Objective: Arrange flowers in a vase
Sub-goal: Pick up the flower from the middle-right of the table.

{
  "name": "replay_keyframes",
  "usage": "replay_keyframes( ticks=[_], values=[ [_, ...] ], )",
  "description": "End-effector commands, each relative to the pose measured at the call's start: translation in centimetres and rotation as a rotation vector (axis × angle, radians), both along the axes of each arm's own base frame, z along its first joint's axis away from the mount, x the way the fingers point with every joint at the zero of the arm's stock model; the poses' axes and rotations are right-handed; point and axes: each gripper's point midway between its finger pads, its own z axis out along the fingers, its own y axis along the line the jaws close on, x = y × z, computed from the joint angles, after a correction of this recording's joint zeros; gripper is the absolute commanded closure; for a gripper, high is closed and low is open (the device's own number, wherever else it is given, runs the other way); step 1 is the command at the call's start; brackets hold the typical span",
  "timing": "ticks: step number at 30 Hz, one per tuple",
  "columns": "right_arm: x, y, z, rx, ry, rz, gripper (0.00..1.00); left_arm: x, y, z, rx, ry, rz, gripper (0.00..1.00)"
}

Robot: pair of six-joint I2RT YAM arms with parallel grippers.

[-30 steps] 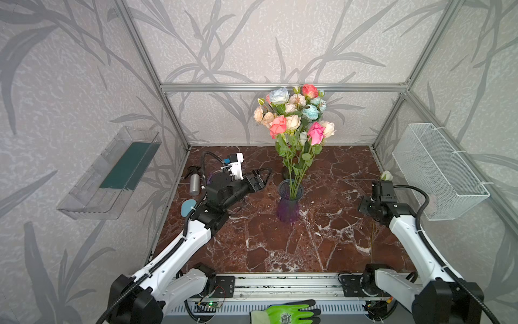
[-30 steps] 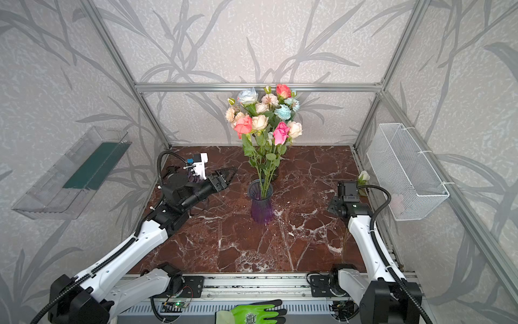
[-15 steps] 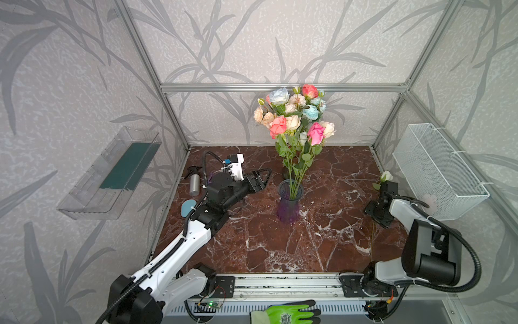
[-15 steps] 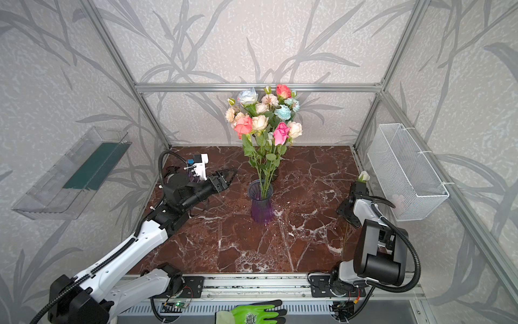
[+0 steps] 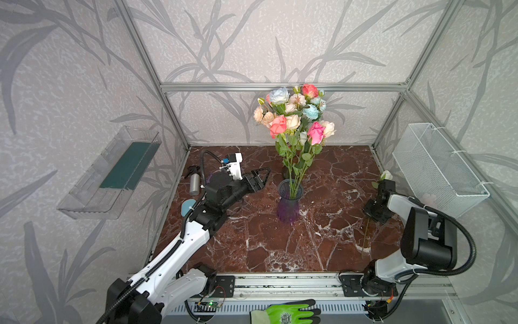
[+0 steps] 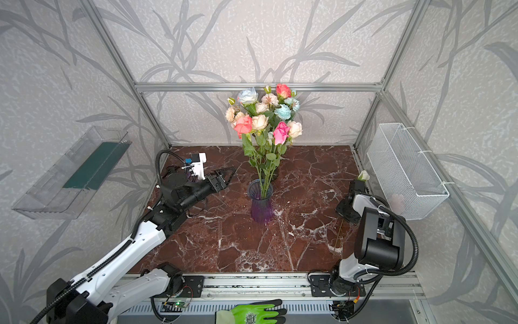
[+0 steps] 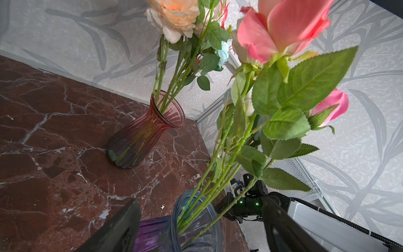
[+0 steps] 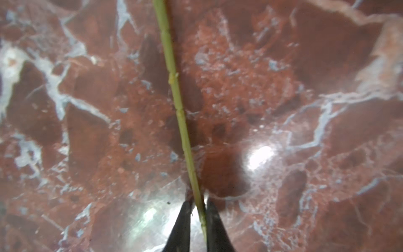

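Observation:
A purple vase (image 5: 289, 206) (image 6: 261, 206) stands mid-table with several flowers (image 5: 294, 120) (image 6: 263, 119) in it. My left gripper (image 5: 260, 175) (image 6: 224, 176) hovers open to its left, holding nothing. In the left wrist view the vase mouth (image 7: 197, 218) shows between the fingers (image 7: 122, 227). Near the right wall, my right gripper (image 5: 370, 216) (image 8: 198, 206) is low on the table. It is shut on the green stem (image 8: 181, 122) (image 5: 365, 238) of a flower with a white head (image 5: 386, 175) (image 6: 363, 176). That flower lies along the table.
A second, reddish vase (image 7: 148, 131) with flowers stands behind the purple one. A spray bottle (image 5: 194, 182) and a blue disc (image 5: 186, 207) lie at the left edge. A clear shelf (image 5: 112, 174) hangs on the left wall, a wire basket (image 5: 437, 168) on the right. A green glove (image 5: 286, 315) lies in front.
My right arm has folded back and its gripper has dropped to the table and shut on the stem. The left arm has not moved.

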Motion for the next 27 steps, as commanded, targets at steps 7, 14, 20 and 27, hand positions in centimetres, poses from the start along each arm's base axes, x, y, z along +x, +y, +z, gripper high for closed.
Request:
replay_keyframes(
  ticks=[7,14,20,27],
  values=[
    [1.1,4.4,-0.3,0.031,0.023,0.184,0.94,-0.3,0.3,2.3,-0.009,-0.057,0.01,0.12],
    [2.9,8.7,-0.1,0.012,0.029,0.332,1.0,-0.3,0.4,2.3,-0.004,-0.061,0.016,0.12],
    [4.1,12.4,1.2,0.006,-0.008,0.46,1.0,-0.3,0.5,2.2,0.002,-0.065,0.02,0.12],
    [4.1,14.3,2.3,0.009,-0.061,0.495,1.0,-0.2,0.5,2.1,0.008,-0.064,0.026,0.12]
  ],
)
